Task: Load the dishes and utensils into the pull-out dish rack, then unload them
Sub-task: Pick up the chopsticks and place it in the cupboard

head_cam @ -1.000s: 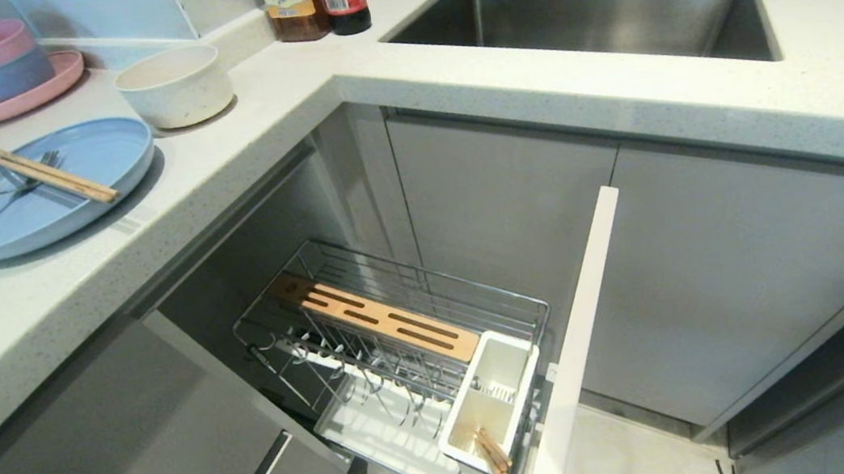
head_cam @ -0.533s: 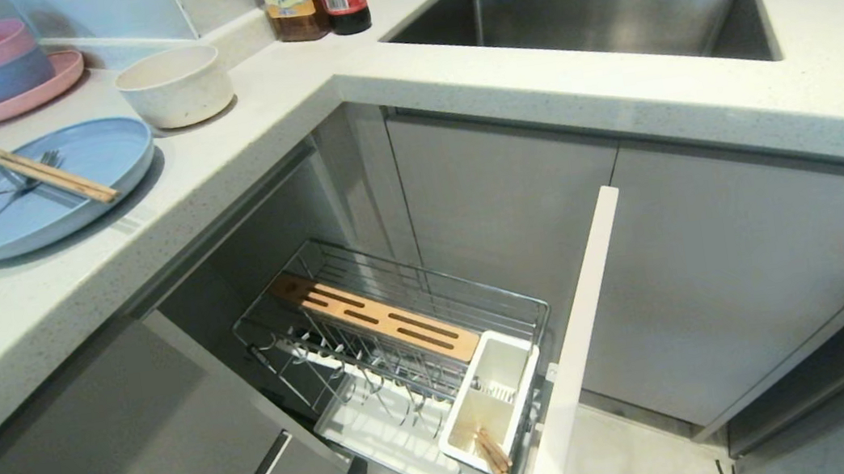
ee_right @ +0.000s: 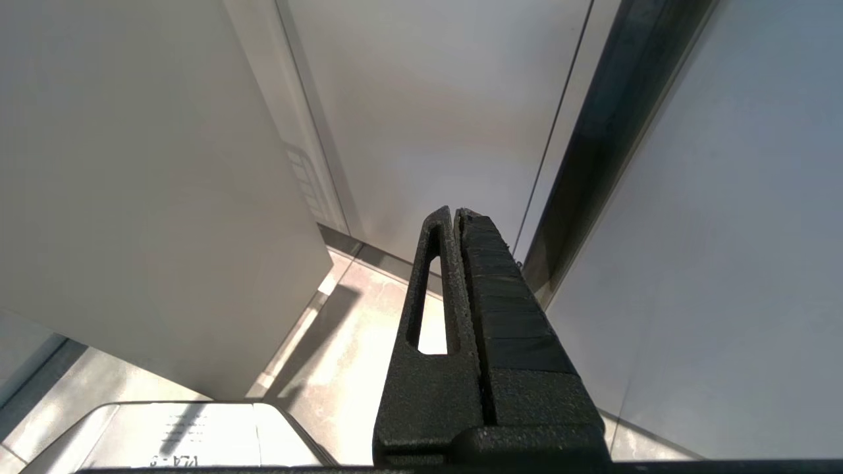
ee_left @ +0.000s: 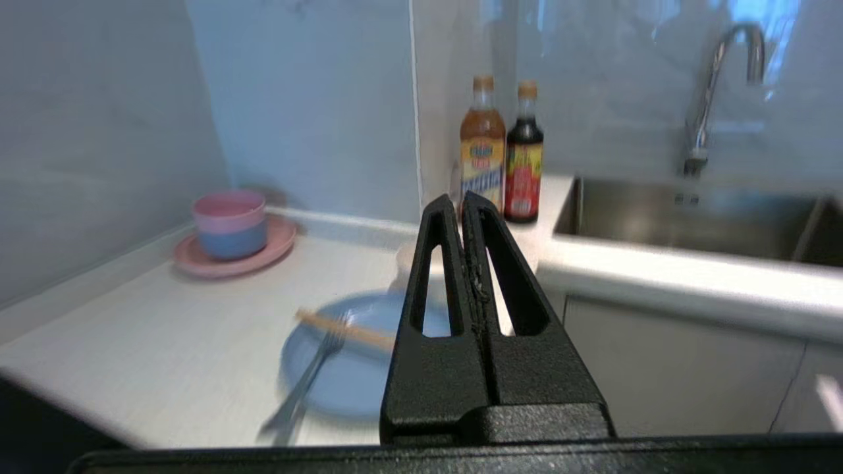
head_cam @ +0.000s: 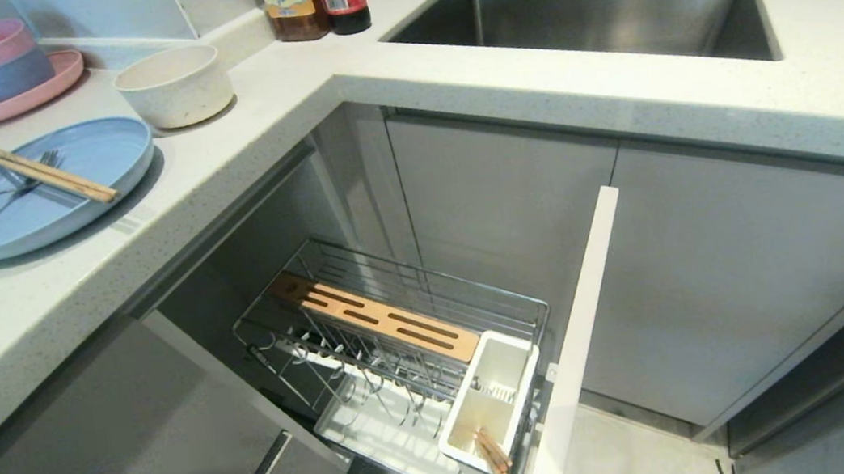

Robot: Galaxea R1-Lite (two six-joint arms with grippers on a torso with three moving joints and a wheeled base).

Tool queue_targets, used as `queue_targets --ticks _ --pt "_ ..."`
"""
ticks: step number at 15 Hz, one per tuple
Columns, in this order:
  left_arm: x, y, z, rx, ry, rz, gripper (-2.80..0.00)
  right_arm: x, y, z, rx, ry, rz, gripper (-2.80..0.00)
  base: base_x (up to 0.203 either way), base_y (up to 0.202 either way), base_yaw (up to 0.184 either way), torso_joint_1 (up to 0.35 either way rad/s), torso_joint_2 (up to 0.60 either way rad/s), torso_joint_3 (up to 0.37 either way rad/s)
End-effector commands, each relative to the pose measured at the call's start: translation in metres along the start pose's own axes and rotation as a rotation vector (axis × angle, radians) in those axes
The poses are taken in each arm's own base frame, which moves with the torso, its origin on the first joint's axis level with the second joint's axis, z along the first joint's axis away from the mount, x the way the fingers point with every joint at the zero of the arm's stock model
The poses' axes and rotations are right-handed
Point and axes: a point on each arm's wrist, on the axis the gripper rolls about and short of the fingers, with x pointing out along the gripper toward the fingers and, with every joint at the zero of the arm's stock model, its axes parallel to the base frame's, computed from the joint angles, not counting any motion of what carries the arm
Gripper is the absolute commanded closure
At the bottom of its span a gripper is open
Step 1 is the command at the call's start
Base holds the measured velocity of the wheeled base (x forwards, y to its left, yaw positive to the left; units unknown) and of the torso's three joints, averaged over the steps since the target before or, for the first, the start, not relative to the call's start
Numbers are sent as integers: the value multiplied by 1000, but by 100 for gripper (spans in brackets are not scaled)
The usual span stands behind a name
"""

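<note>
Rack (head_cam: 397, 354) is pulled fully out below the counter (head_cam: 452, 94), its white door front (head_cam: 578, 339) facing the floor space; that leaves the prongs and the cutlery holder (head_cam: 489, 407) open from above for loading. The holder already has a pair of chopsticks standing in its near compartment.

Nothing of the task set is loaded yet. The blue plate (head_cam: 41, 189) lies flat on the counter's left run, near the front edge. Chopsticks (head_cam: 51, 174) lie side by side across it, and the fork (head_cam: 16, 188) lies under them with tines toward the wall. Resting on the plate keeps both thin pieces raised and together, probably easier to pinch than flat on the stone. The cream bowl (head_cam: 174, 86) stands upright just behind the plate, apart from it.

Left gripper (ee_left: 464, 201) is raised in front of the counter, pointing toward the plate, fingers pressed together, holding nothing. It will need to part them before any pick. Right gripper (ee_right: 454, 214) hangs low by the cabinet fronts, fingers likewise together and empty; parked.
</note>
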Motion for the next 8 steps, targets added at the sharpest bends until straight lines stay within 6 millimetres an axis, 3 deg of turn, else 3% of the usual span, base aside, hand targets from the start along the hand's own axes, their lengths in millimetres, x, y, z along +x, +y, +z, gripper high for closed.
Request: queue_targets --ticks 1,4,8 --pt "72 8 -7 -60 90 4 0 0 0 0 0 2 0 0 0 0 0 0 0 0" --pt "139 15 -7 -246 123 51 0 0 0 0 0 2 0 0 0 0 0 0 0 0" --pt "199 16 -35 -538 239 197 0 0 0 0 0 2 0 0 0 0 0 0 0 0"
